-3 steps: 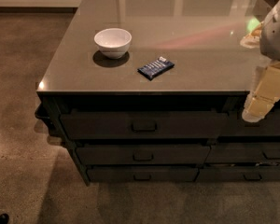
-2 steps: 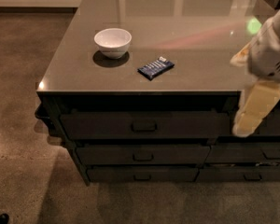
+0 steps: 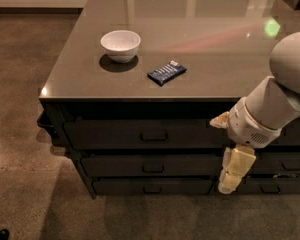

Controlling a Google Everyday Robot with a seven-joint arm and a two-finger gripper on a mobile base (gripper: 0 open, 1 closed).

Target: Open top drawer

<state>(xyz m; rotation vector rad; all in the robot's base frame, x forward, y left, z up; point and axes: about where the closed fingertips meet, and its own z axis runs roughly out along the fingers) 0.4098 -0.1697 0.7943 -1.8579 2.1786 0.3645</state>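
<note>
Gripper (image 3: 231, 176): hangs pointing down in front of the cabinet's right part, at the level of the lower drawer rows.
Gripper state: open; nothing is seen in its hold.
Top drawer (image 3: 110, 134): shut, its front flush just under the countertop (image 3: 215, 44), above and left of the gripper.
Handle (image 3: 154, 135): at the drawer's centre, well apart from the gripper, up and to its left.
Bowl (image 3: 120, 45): white, on the countertop, far up-left of the gripper.
Blue packet (image 3: 166, 72): lies just right of the bowl.
</note>
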